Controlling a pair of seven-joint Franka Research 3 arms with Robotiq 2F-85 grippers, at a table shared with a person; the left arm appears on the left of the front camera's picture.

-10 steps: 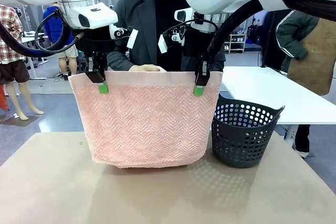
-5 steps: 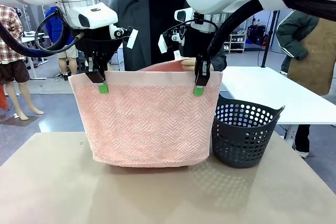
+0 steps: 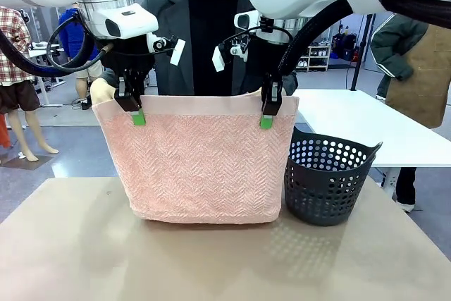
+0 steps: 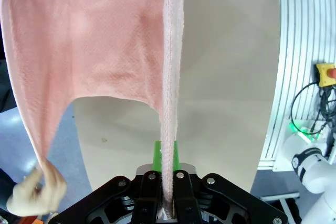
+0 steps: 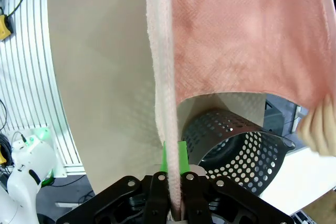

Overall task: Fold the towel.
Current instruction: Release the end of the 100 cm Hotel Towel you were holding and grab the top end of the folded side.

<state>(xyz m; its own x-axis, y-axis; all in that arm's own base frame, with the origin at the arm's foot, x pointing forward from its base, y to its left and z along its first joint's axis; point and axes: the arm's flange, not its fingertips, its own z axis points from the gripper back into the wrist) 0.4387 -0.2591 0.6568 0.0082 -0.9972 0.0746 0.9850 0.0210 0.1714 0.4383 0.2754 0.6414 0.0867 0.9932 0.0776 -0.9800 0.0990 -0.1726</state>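
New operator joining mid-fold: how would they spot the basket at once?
Find the tan table and the pale pink terry towel hanging over its middle. On the robot's right of the towel stands a dark grey plastic basket. Unlike the pink cloth, it is dark, round and pierced with holes.
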